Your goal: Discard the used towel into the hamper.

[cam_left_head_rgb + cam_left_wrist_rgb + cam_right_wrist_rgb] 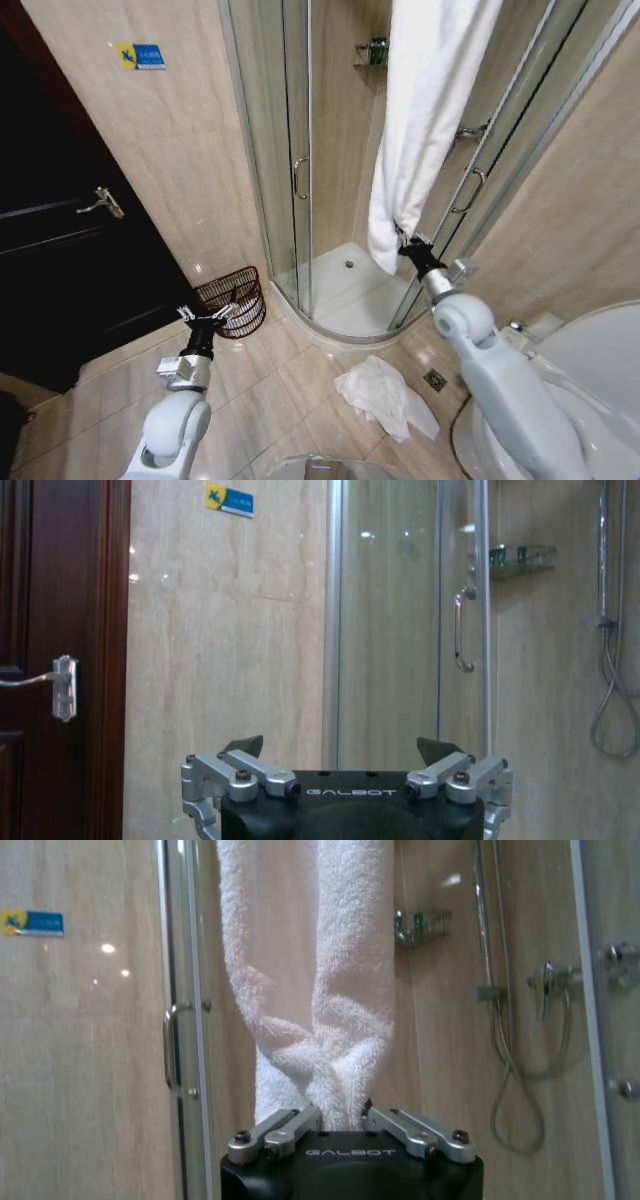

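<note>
Right gripper (403, 238) fingers pinch the lower end of the hanging white terry towel (425, 110); dark reddish-brown open-weave hamper (235, 298) lies leftward on floor, beside the open, empty left gripper (209, 316).

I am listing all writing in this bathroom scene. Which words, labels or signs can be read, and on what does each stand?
"GALBOT": on the black body of the left hand.
"GALBOT": on the black body of the right hand.
Yellow-and-blue rectangular wall sticker: text too small to read.
</note>
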`<state>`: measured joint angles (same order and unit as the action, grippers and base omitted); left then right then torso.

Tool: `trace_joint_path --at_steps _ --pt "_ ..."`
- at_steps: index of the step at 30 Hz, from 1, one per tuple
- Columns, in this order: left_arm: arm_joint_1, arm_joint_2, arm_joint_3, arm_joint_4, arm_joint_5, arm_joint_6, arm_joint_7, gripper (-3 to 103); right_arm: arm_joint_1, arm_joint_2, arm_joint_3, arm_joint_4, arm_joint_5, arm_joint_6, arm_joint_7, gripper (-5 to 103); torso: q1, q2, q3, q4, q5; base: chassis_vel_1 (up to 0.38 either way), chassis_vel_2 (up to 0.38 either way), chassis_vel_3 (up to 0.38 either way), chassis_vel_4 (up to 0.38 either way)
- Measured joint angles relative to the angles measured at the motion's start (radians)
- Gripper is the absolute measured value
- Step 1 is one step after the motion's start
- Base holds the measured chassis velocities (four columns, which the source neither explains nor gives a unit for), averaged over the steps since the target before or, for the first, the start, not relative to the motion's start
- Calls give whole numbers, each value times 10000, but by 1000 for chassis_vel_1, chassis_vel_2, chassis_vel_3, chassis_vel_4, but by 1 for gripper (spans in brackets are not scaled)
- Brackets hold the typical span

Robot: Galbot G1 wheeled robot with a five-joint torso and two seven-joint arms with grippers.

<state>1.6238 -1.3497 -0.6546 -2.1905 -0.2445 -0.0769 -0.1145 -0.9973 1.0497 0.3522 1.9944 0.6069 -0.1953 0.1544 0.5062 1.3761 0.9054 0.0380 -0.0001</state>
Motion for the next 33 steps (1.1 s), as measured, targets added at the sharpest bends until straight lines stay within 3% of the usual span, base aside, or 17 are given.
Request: trace_joint_path --at_steps 14,25,33 --pt "101 172 -289 18 -220 -146 162 100 -1087 1036 -7 -523 -1416 620 -366 8 0 0 0 -1 1 0 0 0 0" --pt "150 153 -314 137 -225 -324 234 100 -1236 1588 -53 -1625 -1747 769 -473 8 0 0 0 -2 2 0 0 0 0" --pt "138 125 -329 209 -226 -441 197 100 -452 1586 -345 -2388 -1957 888 -486 8 1 -1 1 0 2 0 0 0 0"
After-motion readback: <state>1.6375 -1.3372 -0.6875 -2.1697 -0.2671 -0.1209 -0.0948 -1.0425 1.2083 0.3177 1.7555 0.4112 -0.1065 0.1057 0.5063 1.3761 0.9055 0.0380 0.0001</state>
